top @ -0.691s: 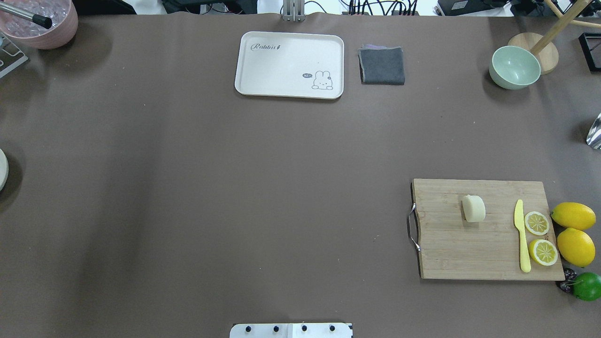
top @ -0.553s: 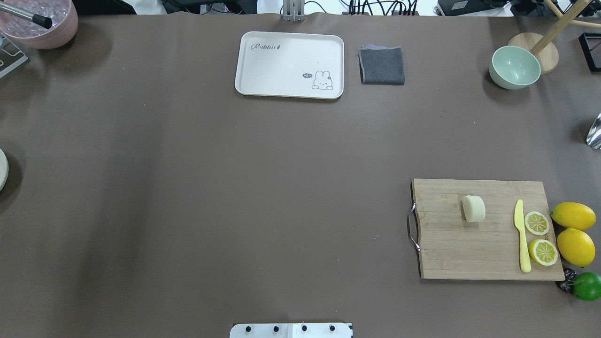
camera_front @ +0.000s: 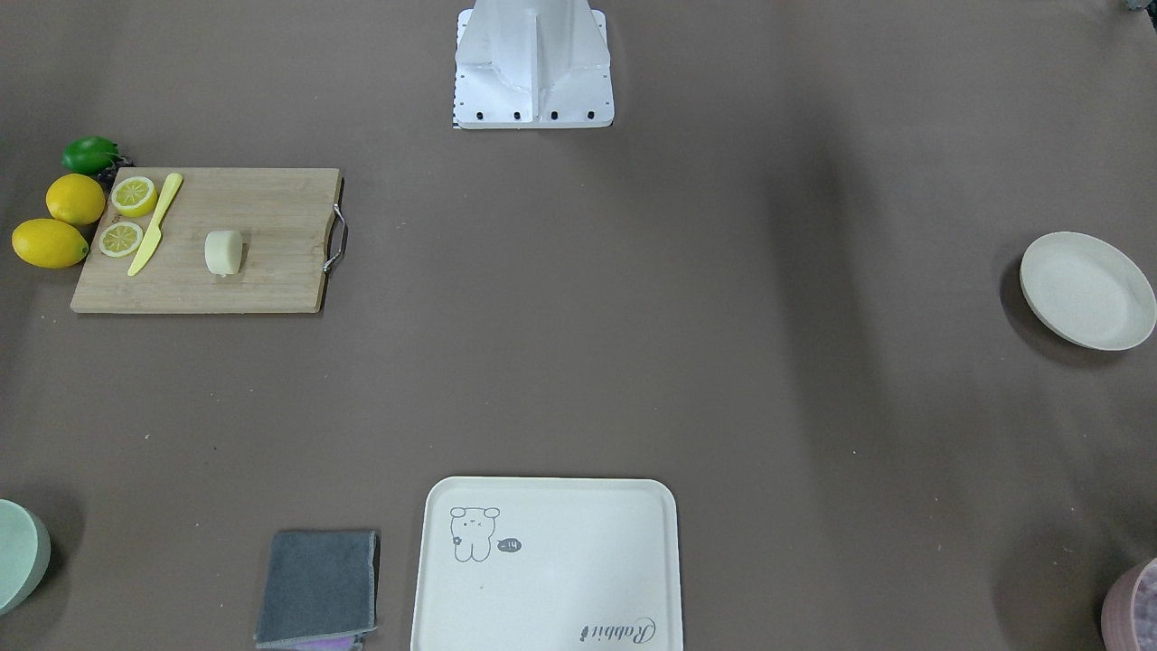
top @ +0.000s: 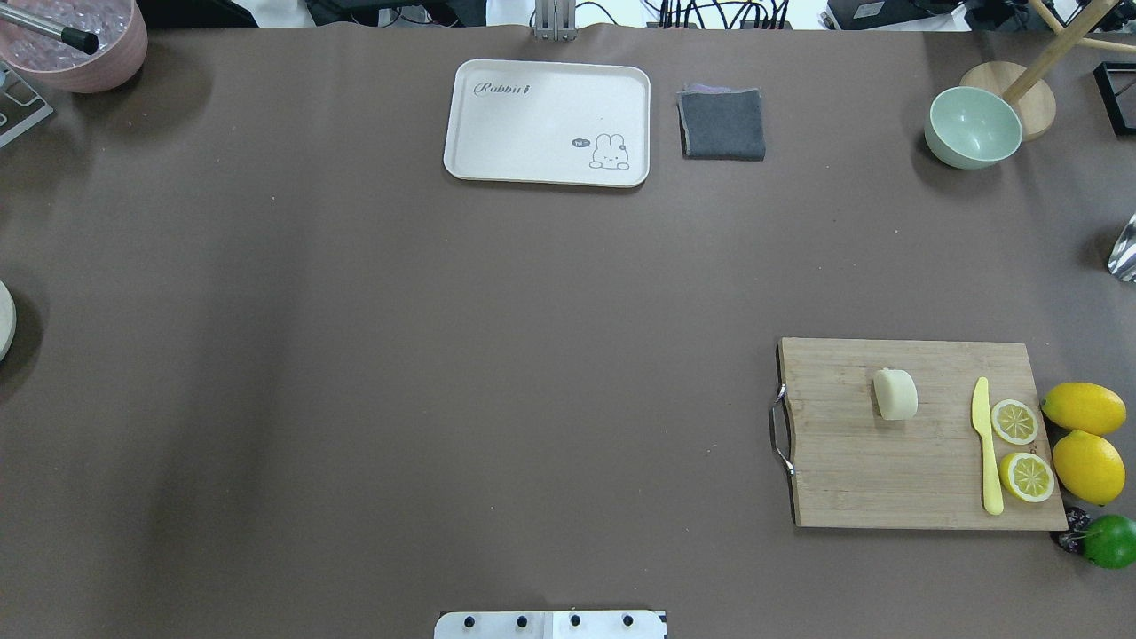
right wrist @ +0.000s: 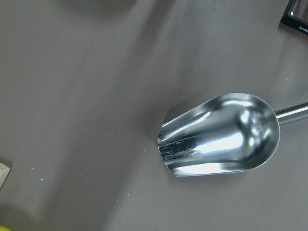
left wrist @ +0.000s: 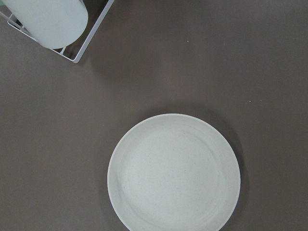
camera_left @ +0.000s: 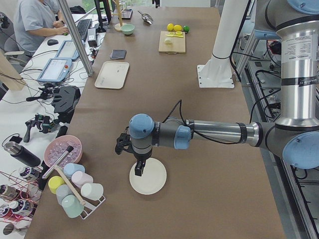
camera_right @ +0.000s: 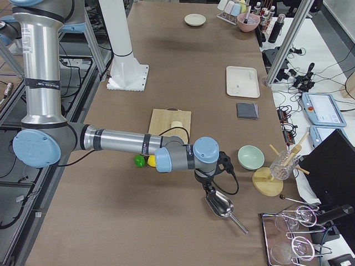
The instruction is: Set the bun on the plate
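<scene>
The bun (top: 895, 394), a pale cream stub, lies on the wooden cutting board (top: 887, 470) at the table's right; it also shows in the front view (camera_front: 223, 252). The round off-white plate (camera_front: 1087, 289) sits bare at the table's far left end, only its edge (top: 3, 319) inside the overhead view. In the left side view my left gripper (camera_left: 138, 172) hangs over the plate (camera_left: 148, 177); whether it is open or shut I cannot tell. The plate (left wrist: 173, 173) lies in the lower middle of the left wrist view. My right gripper (camera_right: 208, 188) hovers over a metal scoop (camera_right: 220, 205), state unclear.
On the board lie a yellow knife (top: 985, 444) and two lemon slices (top: 1014, 422); whole lemons (top: 1083, 408) and a lime (top: 1109, 540) sit beside it. Far side: cream tray (top: 547, 122), grey cloth (top: 722, 124), green bowl (top: 973, 128), pink bowl (top: 75, 40). A cup rack (camera_left: 75, 191) stands near the plate.
</scene>
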Robot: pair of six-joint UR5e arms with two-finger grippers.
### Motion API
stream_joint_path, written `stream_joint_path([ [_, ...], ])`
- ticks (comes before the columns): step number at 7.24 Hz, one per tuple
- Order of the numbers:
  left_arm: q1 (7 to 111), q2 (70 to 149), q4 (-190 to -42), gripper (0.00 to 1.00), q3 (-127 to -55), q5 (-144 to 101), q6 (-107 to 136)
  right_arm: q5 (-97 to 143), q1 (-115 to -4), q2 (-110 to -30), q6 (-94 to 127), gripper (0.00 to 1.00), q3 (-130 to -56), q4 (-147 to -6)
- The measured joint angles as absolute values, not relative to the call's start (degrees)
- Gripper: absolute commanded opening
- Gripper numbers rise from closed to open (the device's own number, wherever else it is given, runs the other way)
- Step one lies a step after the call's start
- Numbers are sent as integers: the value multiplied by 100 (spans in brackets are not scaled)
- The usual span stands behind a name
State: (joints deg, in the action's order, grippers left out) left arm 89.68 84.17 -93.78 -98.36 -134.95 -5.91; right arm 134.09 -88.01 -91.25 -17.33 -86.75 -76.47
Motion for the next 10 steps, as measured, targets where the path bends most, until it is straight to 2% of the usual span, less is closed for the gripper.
stream_joint_path([
  [10, 8933, 8358, -9522, 96, -9855, -13506, -531, 13423, -8780, -9125, -1724, 100, -8676, -7646],
])
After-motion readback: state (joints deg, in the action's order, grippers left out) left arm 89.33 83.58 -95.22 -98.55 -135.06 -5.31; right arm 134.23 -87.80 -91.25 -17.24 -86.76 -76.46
